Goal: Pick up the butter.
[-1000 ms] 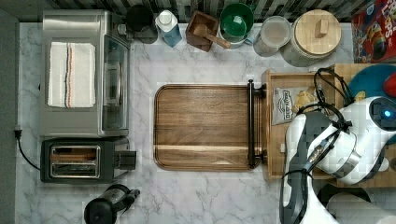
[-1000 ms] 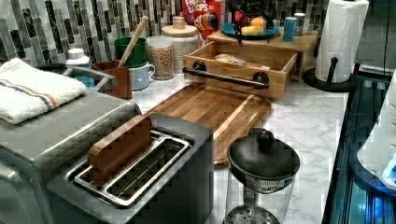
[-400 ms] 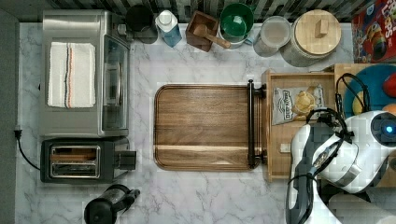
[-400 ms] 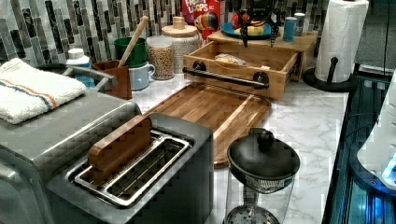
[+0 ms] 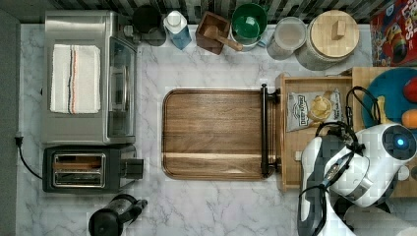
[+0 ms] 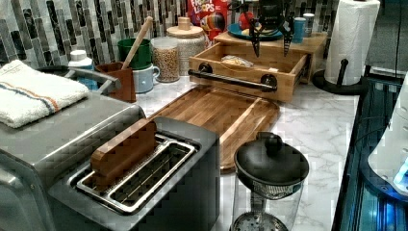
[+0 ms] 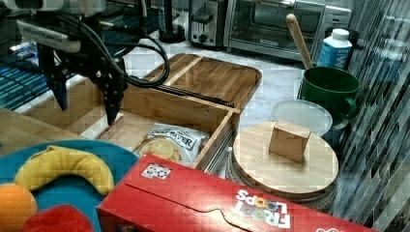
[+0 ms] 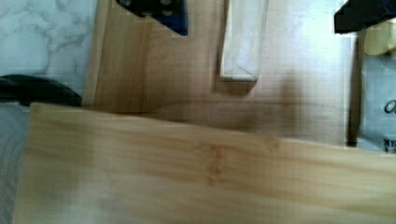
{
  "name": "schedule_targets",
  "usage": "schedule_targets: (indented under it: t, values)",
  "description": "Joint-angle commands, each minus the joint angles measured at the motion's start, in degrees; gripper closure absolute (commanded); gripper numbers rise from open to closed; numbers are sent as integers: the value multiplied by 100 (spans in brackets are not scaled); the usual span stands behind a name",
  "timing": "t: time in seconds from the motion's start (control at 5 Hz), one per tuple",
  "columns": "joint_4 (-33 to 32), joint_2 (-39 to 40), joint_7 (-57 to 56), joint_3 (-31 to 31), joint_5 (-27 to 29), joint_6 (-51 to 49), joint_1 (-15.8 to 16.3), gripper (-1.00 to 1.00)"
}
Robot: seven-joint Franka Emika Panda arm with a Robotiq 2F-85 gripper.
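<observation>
Hovering with jaws apart above the butter (image 8: 242, 39), which lies flat on the tray (image 7: 193, 112) floor beside the chip bag (image 7: 168, 141), the gripper (image 7: 87, 104) best descending straight, 2 fingers straddling the stick's narrow width, clear of tray wall and bag, before closing gently.

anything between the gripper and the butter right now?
Nothing. In the wrist view the butter lies on the bare floor of the wooden drawer between the open fingers; in the right view the gripper hangs over it, the chip bag off beside.
</observation>
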Motion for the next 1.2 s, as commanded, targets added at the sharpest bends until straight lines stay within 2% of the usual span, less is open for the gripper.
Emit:
schedule_targets:
  t: [0.2, 0.4, 0.6, 0.8, 1.2]
  values:
    - [-917, -322, 754, 7, 219, 1101, 83, -100]
    - [-1036, -355, 790, 4, 250, 1153, 93, -100]
    - [-1262, -325, 841, 10, 155, 1648, 122, -100]
    - [-1319, -297, 955, -8, -52, 1870, 186, 100]
    - [-1131, -363, 1099, 0, -318, 1578, 306, 100]
